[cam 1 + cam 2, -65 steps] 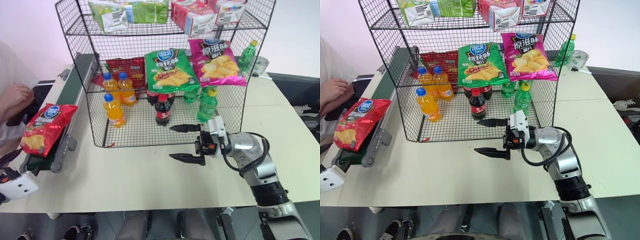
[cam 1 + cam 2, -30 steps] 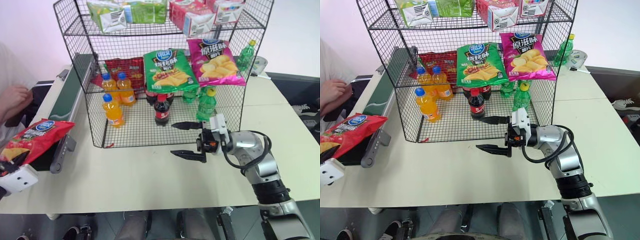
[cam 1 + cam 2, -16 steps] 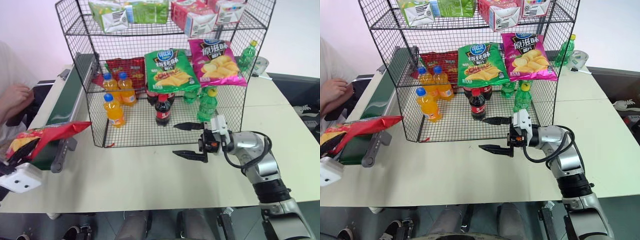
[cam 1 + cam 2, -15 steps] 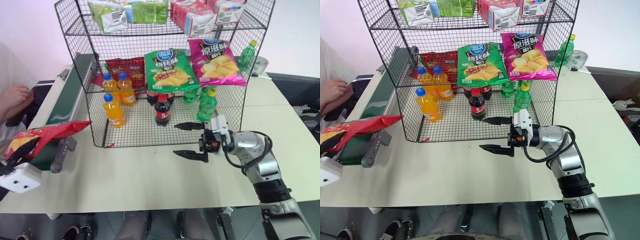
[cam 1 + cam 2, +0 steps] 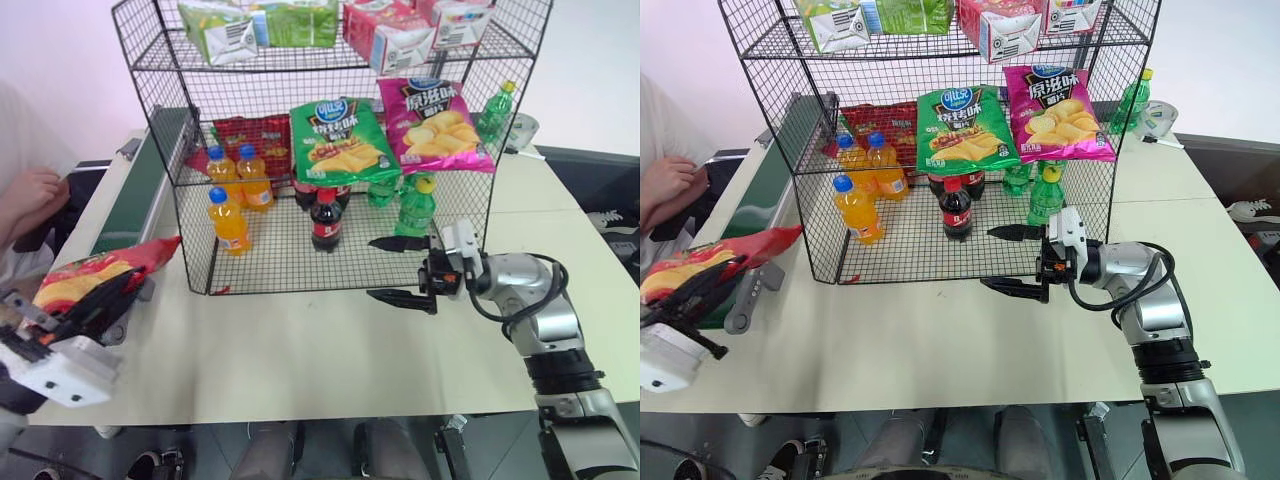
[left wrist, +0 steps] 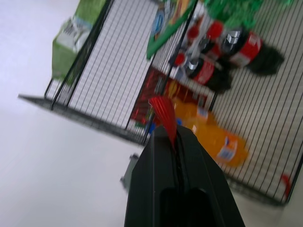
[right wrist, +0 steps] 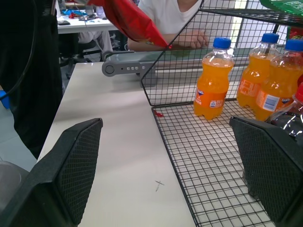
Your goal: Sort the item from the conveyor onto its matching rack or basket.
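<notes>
On the wire rack (image 5: 190,180), chip bags, bottles, cartons, left hand (image 5: 85,305) gripping red chip bag (image 5: 100,278), right hand (image 5: 400,270) open

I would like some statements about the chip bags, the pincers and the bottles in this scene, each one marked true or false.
1. The left pincer is shut on the red chip bag. True.
2. The right pincer holds a cola bottle. False: it is open and holds nothing, just in front of the black wire rack.
3. The green chip bag and the pink chip bag hang side by side on the rack's front. True.
4. The red chip bag lies flat on the conveyor. False: it is gripped by the left pincer near the belt's near end.
5. The orange bottles stand outside the rack. False: they stand inside it, on the lowest tier.
</notes>
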{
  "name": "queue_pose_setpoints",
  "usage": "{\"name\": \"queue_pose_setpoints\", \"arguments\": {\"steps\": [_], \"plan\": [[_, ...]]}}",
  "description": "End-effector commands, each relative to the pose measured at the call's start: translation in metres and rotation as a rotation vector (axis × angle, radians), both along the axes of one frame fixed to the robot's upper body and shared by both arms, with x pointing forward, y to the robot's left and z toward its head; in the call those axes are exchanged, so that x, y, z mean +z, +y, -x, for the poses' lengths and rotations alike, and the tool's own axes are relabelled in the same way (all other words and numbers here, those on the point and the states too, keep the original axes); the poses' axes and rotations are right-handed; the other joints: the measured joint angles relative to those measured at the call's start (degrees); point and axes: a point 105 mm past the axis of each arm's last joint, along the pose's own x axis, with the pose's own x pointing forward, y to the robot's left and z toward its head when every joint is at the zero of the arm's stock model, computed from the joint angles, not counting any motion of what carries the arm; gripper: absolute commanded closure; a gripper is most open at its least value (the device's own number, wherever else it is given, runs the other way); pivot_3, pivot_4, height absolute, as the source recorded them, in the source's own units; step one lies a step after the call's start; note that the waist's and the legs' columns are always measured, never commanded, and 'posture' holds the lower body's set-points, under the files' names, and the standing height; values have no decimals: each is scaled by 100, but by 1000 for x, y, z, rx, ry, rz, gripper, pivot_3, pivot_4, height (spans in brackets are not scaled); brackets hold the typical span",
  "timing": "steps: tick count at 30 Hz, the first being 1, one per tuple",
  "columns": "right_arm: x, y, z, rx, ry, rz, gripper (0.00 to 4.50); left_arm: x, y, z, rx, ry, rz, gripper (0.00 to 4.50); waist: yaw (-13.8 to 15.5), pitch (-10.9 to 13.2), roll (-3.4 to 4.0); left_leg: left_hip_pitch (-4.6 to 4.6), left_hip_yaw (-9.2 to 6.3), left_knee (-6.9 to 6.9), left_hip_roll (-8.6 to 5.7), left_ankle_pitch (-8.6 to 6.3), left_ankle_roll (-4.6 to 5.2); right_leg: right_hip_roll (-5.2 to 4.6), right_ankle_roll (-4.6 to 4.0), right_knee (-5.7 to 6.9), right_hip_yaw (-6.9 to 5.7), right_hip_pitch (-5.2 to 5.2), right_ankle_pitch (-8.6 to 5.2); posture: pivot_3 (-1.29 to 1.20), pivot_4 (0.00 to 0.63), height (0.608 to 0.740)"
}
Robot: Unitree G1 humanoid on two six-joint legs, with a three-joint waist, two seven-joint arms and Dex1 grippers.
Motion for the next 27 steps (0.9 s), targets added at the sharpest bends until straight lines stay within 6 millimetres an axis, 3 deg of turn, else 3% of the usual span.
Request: {"name": "queue_pose_setpoints", "arguments": {"steps": [1,5,13,22,27], "plan": [[10,0,1,-1,-51,-20,0,12,-14,4,-52,-32,15,4438,1,0,0,0,0,0,0,0,0,0,0,0,0,0,0,0,150,740],[8,-2,1,-1,-49,-13,0,12,-19,7,-78,-23,40,4438,-9,0,0,0,3,0,0,0,0,0,0,-3,1,1,0,0,150,740],[7,4,2,11,-49,-16,0,-28,-25,32,-120,126,62,4438,-2,1,-2,-1,7,2,0,-1,1,-2,-1,-10,2,3,-1,0,150,740],[6,6,0,20,-46,-14,0,5,-27,16,-129,1,107,4438,119,1,-1,-2,6,5,3,-2,3,2,-4,-13,3,3,-1,0,150,740],[5,8,1,17,-49,-16,0,21,-17,-10,-81,-90,79,4438,121,1,-1,0,5,0,14,2,-4,15,-5,-8,1,0,2,0,150,740]]}}
